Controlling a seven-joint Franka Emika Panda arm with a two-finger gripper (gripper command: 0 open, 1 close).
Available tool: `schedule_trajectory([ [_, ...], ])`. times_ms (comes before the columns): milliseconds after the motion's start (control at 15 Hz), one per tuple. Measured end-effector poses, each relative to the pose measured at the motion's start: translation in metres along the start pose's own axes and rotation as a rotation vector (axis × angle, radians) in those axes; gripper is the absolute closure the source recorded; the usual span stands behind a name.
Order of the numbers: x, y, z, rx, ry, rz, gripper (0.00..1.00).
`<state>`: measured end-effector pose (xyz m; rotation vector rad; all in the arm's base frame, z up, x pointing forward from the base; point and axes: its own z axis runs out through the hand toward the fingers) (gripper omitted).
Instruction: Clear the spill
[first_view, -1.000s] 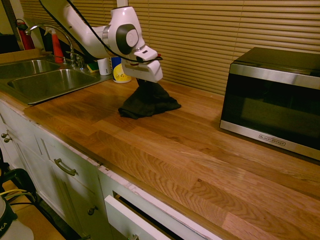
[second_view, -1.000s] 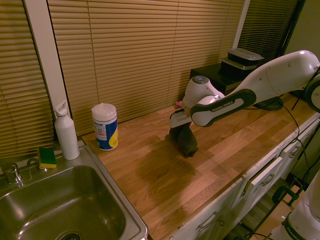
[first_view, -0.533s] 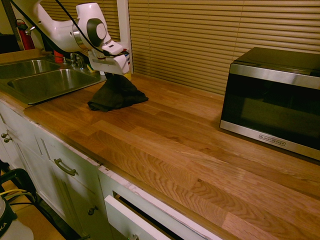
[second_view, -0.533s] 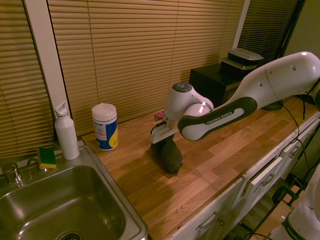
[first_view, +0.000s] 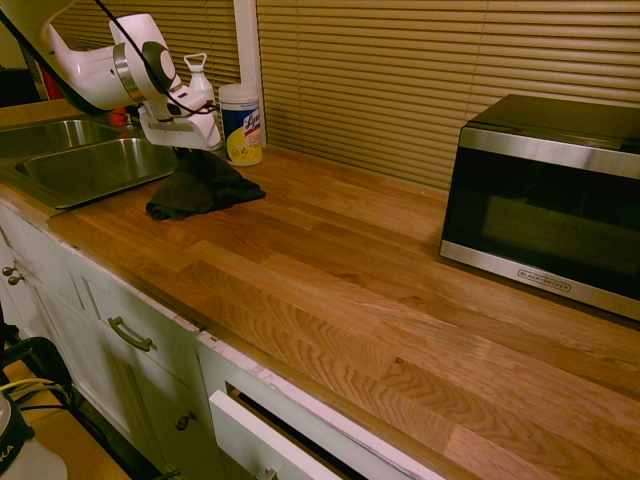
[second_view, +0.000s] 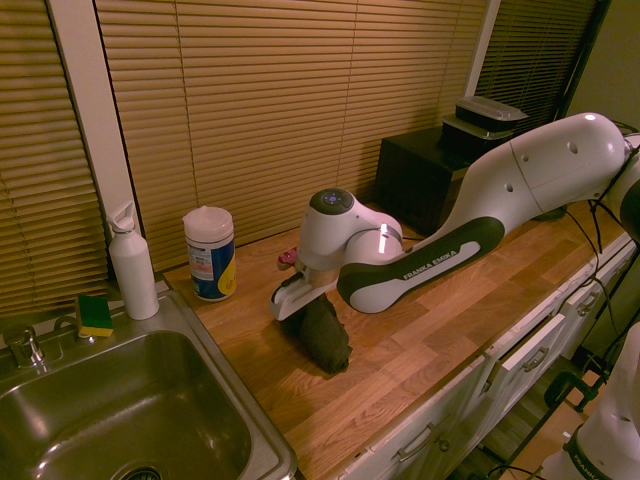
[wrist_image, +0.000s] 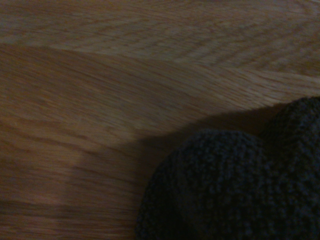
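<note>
Spanning the kitchen, a wooden countertop (first_view: 330, 270) meets closed blinds (first_view: 400, 70).

You have a matt, coarse-knit dark cloth (first_view: 200, 186) on a smooth, satin-finished wooden counter (first_view: 350, 290) of glued planks, with a brushed-metal sink (first_view: 90, 165) at nine o'clock, a glossy black, steel-trimmed microwave (first_view: 545, 200) at three, and glossy white plastic arm shells (second_view: 520, 185).

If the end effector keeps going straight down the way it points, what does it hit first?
The dark cloth bunched under the end effector, already draped onto the wooden countertop; the wood lies directly beneath.
</note>
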<state>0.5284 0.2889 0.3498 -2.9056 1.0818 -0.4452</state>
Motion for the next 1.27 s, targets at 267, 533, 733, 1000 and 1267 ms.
schedule_trajectory([
  [267, -0.002, -0.011, 0.001, -0.003, -0.001, -0.004, 0.0],
  [533, 0.0, -0.012, 0.0, 0.001, 0.001, -0.001, 0.0],
  [733, 0.003, -0.015, -0.005, 0.011, 0.005, 0.002, 0.0],
  [1000, 0.007, -0.015, -0.026, 0.011, 0.019, 0.01, 0.0],
  [1267, 0.004, -0.014, -0.074, 0.029, 0.047, 0.016, 0.0],
])
